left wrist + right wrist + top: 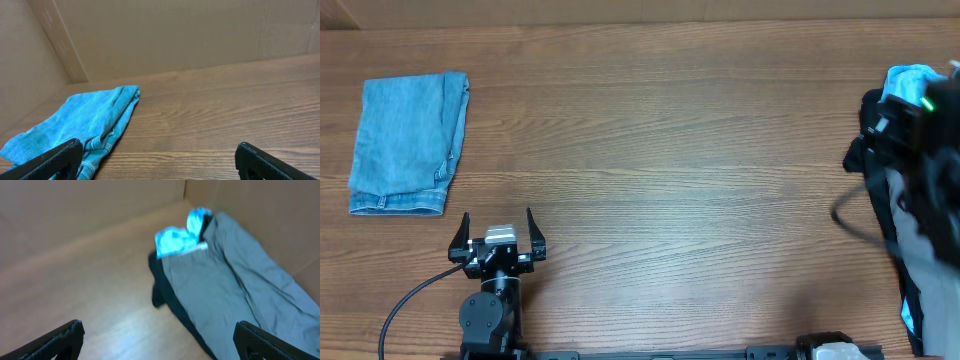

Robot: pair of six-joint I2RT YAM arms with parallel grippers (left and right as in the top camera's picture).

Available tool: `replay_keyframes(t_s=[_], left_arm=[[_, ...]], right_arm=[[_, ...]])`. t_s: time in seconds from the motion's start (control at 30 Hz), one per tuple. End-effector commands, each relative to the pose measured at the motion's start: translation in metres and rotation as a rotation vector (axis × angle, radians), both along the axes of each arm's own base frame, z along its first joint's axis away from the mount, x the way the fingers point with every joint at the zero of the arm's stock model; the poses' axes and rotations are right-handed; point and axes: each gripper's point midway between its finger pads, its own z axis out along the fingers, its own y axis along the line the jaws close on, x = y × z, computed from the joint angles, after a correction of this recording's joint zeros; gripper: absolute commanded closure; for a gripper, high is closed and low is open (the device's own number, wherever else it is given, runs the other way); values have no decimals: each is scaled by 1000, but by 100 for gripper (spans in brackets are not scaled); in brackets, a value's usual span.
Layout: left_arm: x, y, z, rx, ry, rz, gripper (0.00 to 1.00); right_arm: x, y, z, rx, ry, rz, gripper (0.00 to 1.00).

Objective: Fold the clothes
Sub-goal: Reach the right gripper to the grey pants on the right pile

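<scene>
Standing beside the table (670, 130), I saw that the left jaws were wide apart and held nothing; their two black fingers (465, 225) pointed toward the far edge, low over bare wood near the front. The left arm (492, 310) rose from the front edge, with a black cable (410, 298) curving away from it. A folded blue denim garment (408, 140) lay flat at the far left of the table, well apart from these jaws, and in the left wrist view the same denim (85, 125) showed ahead and to the left between the fingers (55, 160). The grey shorts (235, 285) lay at the right edge of the table, stretched out lengthwise and unfolded, with soft creases along them. They rested on a black garment (160, 287), which came out from under their left side. A bright blue cloth (175, 239) sat at their far end. This view was somewhat blurred, so I could not make out a button or pockets. The right jaws were also wide apart and empty, their fingers (55, 340) above the far half of the pile. From overhead, the right arm (905, 130) covered much of the shorts (930, 255). A plain brown wall (175, 35) stood behind the table.
</scene>
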Motion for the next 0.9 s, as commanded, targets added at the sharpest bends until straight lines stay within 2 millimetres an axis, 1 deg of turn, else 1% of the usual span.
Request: replay_keyframes(t_s=[0.0,0.1,0.17,0.23,0.27,0.33,0.47,0.57,0.63,0.77,0.87], left_arm=[[-1,4,1,19,-4,22,0],[-1,4,1,19,-4,22,0],[-1,4,1,19,-4,22,0],[-1,4,1,19,-4,22,0],[-1,4,1,19,-4,22,0],[-1,4,1,19,-4,22,0],[-1,4,1,19,-4,22,0],[-1,4,1,19,-4,22,0],[-1,4,1,19,-4,22,0],[-1,4,1,19,-4,22,0],[-1,4,1,19,-4,22,0]], right_arm=[[21,-11,-15,8,63,-47,0],[36,-14,-42,124,130,-38,0],[42,-23,-54,202,147,-54,0],[50,-41,-60,252,128,-94,0],[54,-46,-61,280,115,-99,0],[60,-48,-64,355,89,-80,0],[62,-65,-59,335,53,-116,0],[72,-72,-55,307,27,-100,0],[77,-79,-58,275,32,-104,0],[92,-92,-78,251,72,-138,0],[106,-106,-101,226,119,-178,0]])
